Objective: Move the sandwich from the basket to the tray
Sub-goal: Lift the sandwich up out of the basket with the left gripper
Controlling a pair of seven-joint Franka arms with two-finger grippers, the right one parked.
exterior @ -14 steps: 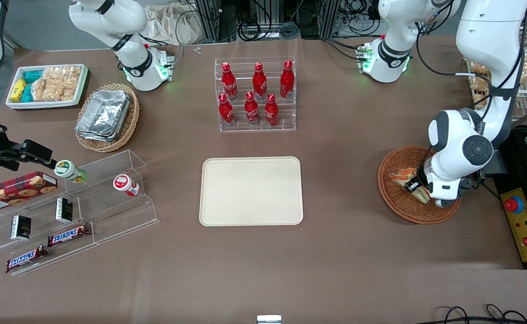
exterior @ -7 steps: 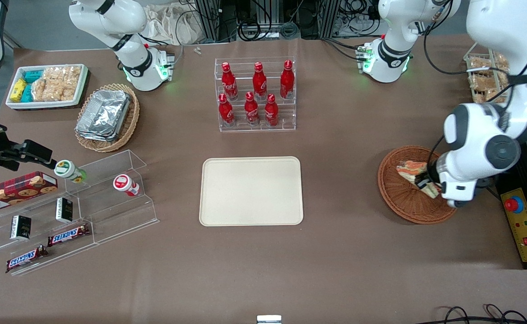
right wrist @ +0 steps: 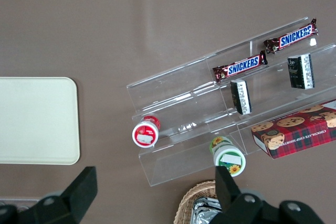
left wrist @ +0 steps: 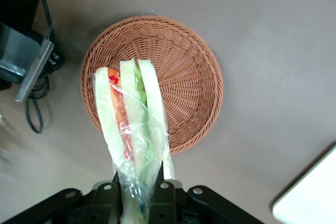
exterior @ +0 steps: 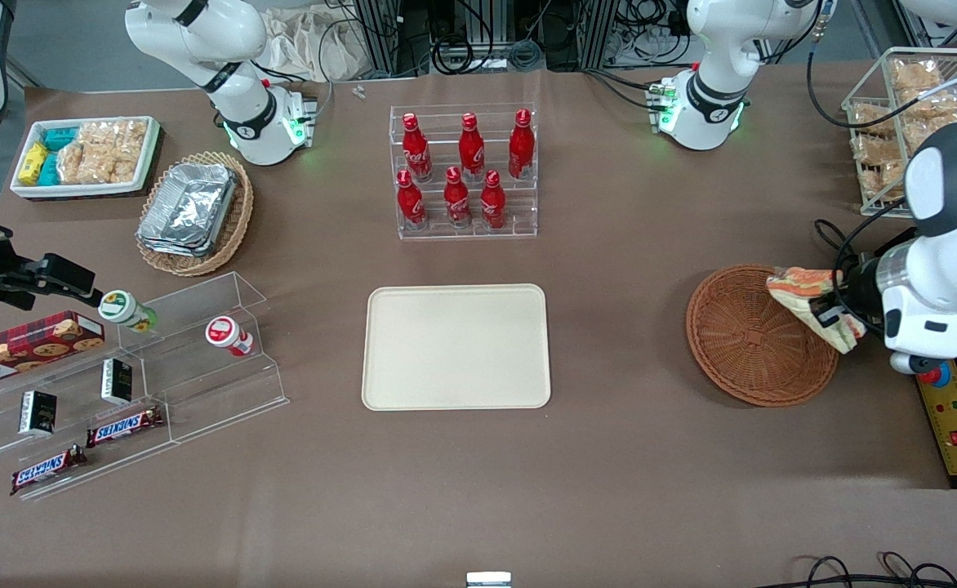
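While the gripper [left wrist: 137, 192] squeezes only the thin tip of the wrapped sandwich [exterior: 809, 298], holding it up over the basket [exterior: 752, 343] rim near the working arm's table edge, the slippery wrap could slide out before the tray [exterior: 456, 347].

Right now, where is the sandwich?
The sandwich is held in the tool, lifted above the basket rim at the working arm's end of the table.

The pincer [exterior: 828, 313] holds the sandwich [exterior: 805, 296] above the basket [exterior: 744, 343].
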